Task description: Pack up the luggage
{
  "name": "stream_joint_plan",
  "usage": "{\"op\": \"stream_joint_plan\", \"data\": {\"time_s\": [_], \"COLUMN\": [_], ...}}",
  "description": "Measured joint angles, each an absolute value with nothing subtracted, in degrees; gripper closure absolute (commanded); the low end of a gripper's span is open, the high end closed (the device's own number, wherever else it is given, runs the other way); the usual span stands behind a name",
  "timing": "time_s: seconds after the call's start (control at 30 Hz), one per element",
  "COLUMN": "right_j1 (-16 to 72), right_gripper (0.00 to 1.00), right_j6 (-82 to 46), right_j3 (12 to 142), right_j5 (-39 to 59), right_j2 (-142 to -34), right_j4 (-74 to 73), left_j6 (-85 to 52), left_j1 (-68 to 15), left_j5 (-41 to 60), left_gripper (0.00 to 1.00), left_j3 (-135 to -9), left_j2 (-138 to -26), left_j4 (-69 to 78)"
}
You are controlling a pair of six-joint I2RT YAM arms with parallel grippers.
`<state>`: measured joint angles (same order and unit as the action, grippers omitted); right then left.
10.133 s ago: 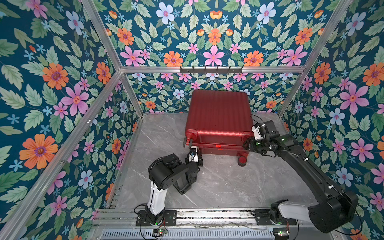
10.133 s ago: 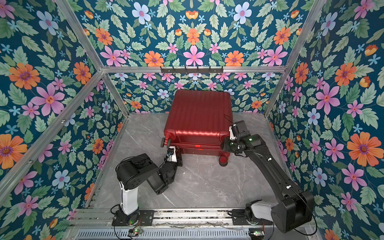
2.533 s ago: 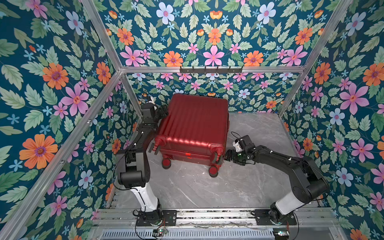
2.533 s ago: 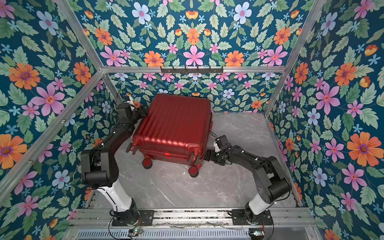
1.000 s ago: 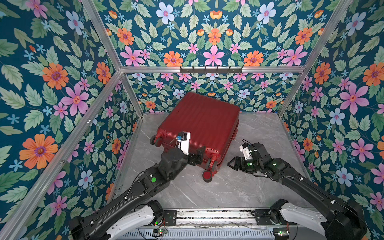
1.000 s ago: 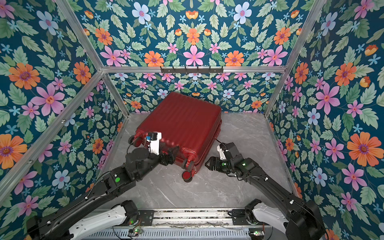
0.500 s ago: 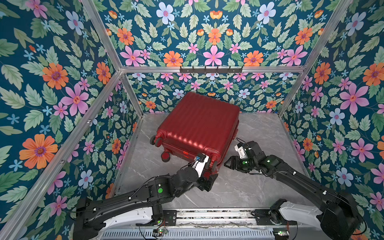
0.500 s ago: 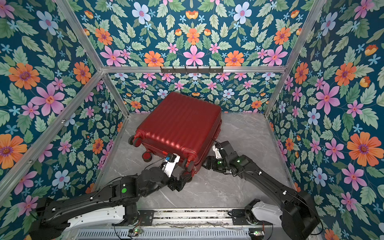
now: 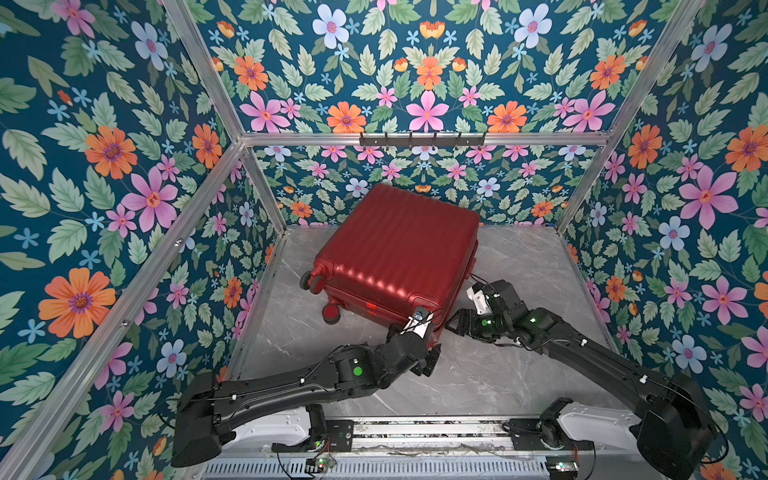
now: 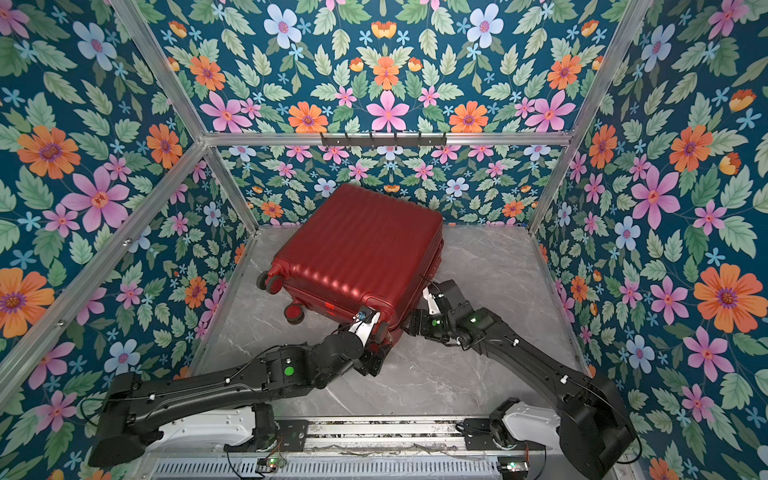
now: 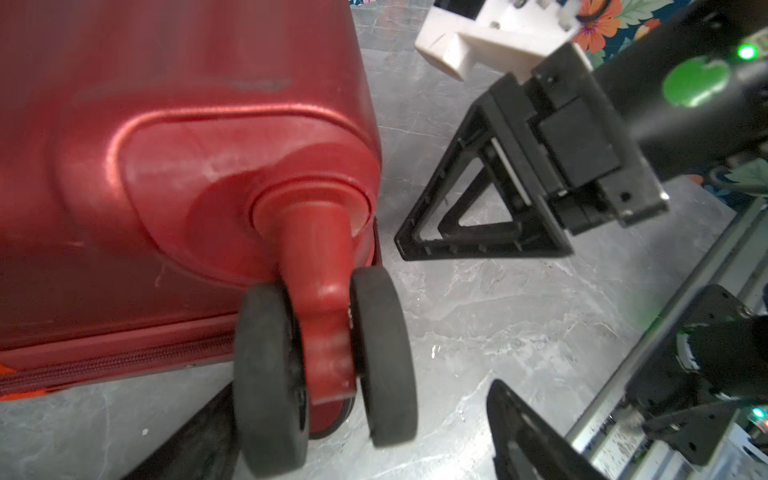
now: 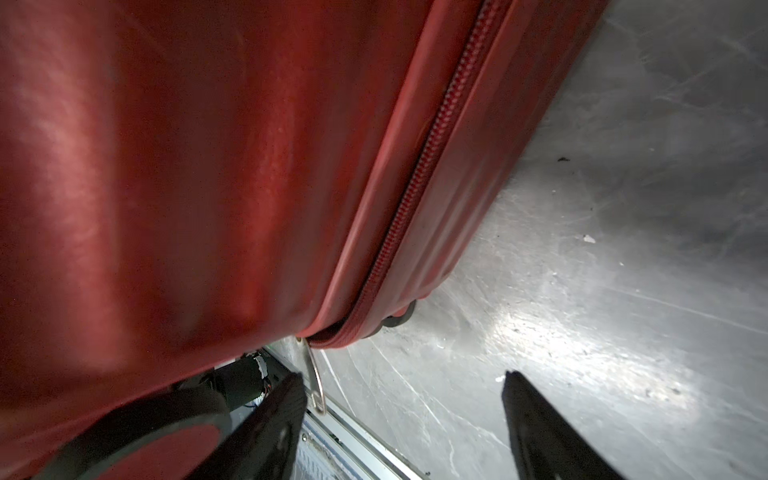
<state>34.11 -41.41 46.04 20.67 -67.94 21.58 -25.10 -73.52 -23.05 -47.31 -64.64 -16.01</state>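
Note:
The luggage [image 9: 399,253] [image 10: 361,253] is a dark-red ribbed suitcase lying closed and skewed on the grey marble floor in both top views. My left gripper [image 9: 429,355] [image 10: 379,353] is at its near right corner. In the left wrist view it stands open [image 11: 359,388], with the corner's twin-tyred caster wheel [image 11: 324,365] between its fingers and a gap on one side. My right gripper [image 9: 451,326] [image 10: 409,322] sits low beside the suitcase's right side. It is open [image 12: 403,376] over bare floor, with the zipper seam [image 12: 415,187] just ahead and a metal zipper pull [image 12: 313,382] by one finger.
Floral walls on aluminium posts close in three sides. A black hook rail [image 9: 422,139] hangs on the back wall. The arms' base rail [image 9: 415,432] runs along the front. Two more caster wheels [image 9: 331,311] stick out at the suitcase's near left.
Over the last second my left gripper went from the middle of the suitcase's near face to its near right wheel. My right gripper edged in toward the suitcase's side.

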Motion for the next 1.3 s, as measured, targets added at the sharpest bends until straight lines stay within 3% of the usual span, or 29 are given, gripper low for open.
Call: {"op": "stream_joint_plan", "data": {"time_s": [0.13,0.47,0.57,0.73,0.77,1.03,1.3], "right_j1": [34.1,34.1,34.1,34.4,34.6,35.6,38.1], "right_gripper": [0.24,0.38,0.39,0.38,0.37,0.32,0.40], "right_j6": [-41.5,-41.0,-40.7,-41.8,-41.8,-47.0,-49.5], "right_j3": [45.1,42.5,41.5,39.3,38.9,35.7,36.1], "right_j5": [19.2,20.6,22.9,26.8,27.3,31.3,32.8], "right_j2": [-65.8,-63.8,-64.2,-64.2,-64.2,-64.9,-69.7], "right_j4": [22.0,22.2,20.5,16.4,15.7,7.1,-0.6], "left_j6": [-25.1,-25.3,-25.3,-27.0,-27.2,-26.8,-25.5], "left_j1": [-72.2,-70.7,-70.4,-69.5,-69.4,-68.1,-67.7], "left_j5": [-25.5,-24.3,-23.9,-25.0,-24.9,-23.0,-22.1], "left_gripper": [0.20,0.35,0.48,0.92,0.95,1.00,1.00], "left_j3": [-48.4,-49.5,-49.7,-49.3,-49.2,-50.2,-52.7], "left_j2": [-66.8,-70.7,-72.1,-72.4,-72.3,-70.5,-70.8], "left_j4": [-15.5,-12.4,-12.0,-11.4,-11.1,-11.3,-14.3]}}
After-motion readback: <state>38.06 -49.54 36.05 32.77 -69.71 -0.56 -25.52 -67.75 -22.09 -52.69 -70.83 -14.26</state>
